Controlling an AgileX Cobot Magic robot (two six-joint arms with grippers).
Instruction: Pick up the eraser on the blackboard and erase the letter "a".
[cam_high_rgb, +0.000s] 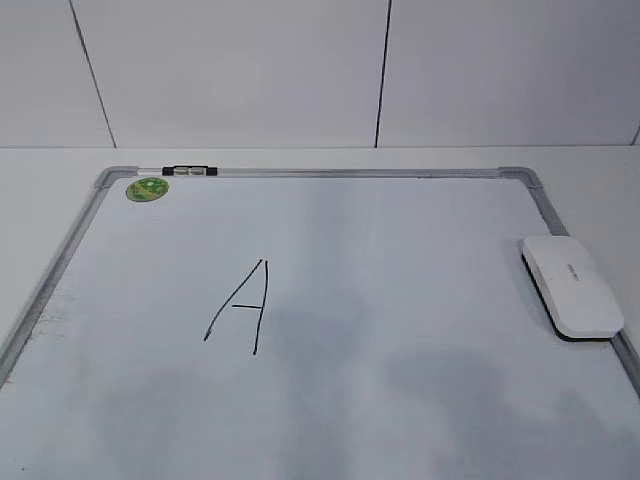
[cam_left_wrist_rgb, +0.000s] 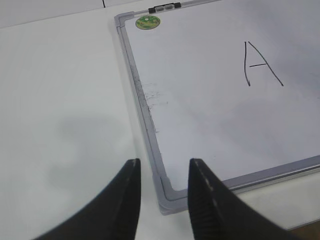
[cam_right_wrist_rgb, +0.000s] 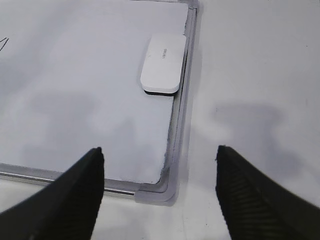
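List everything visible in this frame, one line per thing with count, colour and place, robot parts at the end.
blackboard: 1, white surface with grey frame, lying flat on the table
capital "A": 1, black marker, left of the board's centre; no lowercase "a" is visible
eraser: 1, white with dark underside, on the board against its right frame
green sticker: 1, green, far left corner of the board
clip: 1, black and light, on the far frame near the sticker
table: 1, white, under the board
wall: 1, white panels with dark seams, behind the table
left gripper: 1, black, open, over the board's near left corner
right gripper: 1, black, wide open, over the near right corner
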